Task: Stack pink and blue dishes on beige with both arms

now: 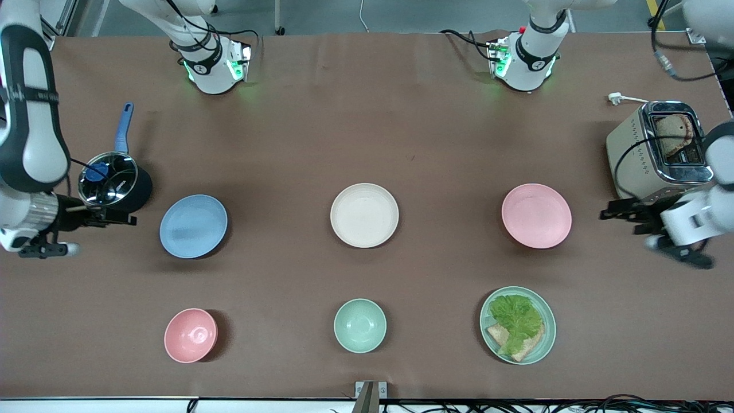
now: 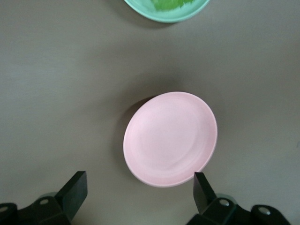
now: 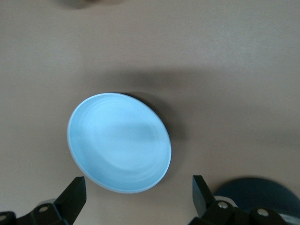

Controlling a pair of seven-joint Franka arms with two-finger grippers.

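Both arms white w/ black bands. Right arm (image 1: 26,115): fat rounded white link w/ a wide black band near frame edge, ribbed silver ring (image 1: 43,209) at the wrist, thin black cable alongside. Right gripper (image 1: 129,219): dark, slim. Left arm (image 1: 708,215): white boxy wrist housing, black cable looping over it. Left gripper (image 1: 610,213): black. Bases at top of frame: right base (image 1: 212,66) and left base (image 1: 524,60), both white domes w/ black ring, green LEDs, black cables; small red knob (image 1: 522,30) on left base. Wrist views: matte black wedge fingers (image 2: 75,187) (image 3: 75,192), silver screws in mounts (image 2: 224,202) (image 3: 222,204).
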